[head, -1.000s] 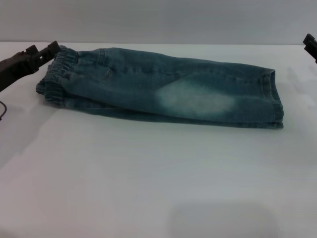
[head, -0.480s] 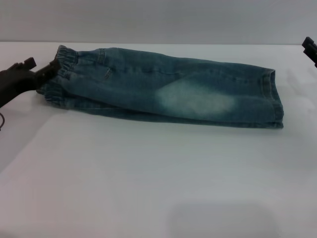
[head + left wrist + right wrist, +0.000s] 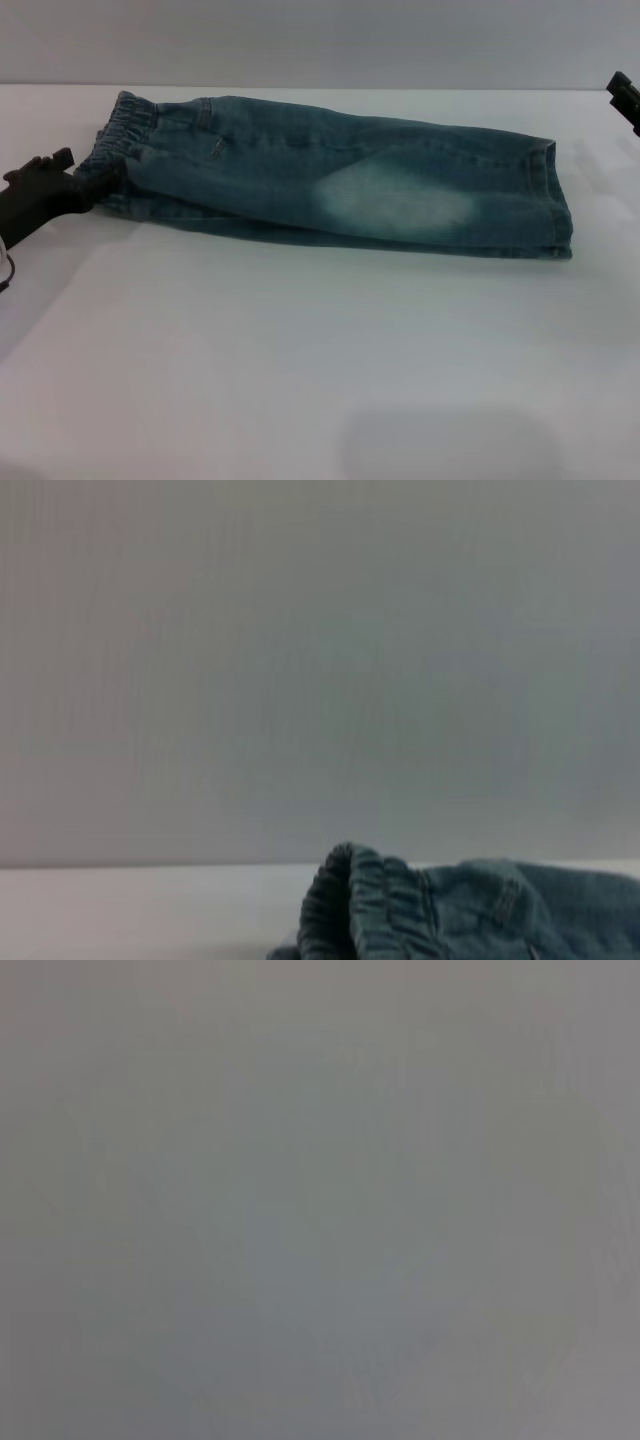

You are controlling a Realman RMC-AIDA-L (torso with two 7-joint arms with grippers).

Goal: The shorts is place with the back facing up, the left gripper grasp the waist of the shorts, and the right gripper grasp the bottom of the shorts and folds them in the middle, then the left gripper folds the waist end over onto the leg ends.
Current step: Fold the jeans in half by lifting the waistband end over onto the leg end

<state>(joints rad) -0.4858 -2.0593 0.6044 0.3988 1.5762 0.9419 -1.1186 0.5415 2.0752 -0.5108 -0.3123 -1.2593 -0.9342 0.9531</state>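
The blue denim shorts (image 3: 340, 175) lie folded lengthwise on the white table, back up. The gathered waist (image 3: 125, 130) is at the left and the leg hems (image 3: 555, 200) at the right. My left gripper (image 3: 85, 167) sits low at the near corner of the waist, open, with one finger touching the band. In the left wrist view the puckered waist (image 3: 370, 910) shows close by, and none of that arm's fingers appear. Only a black tip of my right gripper (image 3: 625, 95) shows at the right edge, well away from the hems. The right wrist view is plain grey.
The white table (image 3: 300, 360) stretches wide in front of the shorts. A grey wall (image 3: 320, 40) stands behind the table's far edge. A thin black cable (image 3: 5, 270) hangs at the left edge.
My left gripper has moved down. The shorts and the right gripper have stayed put.
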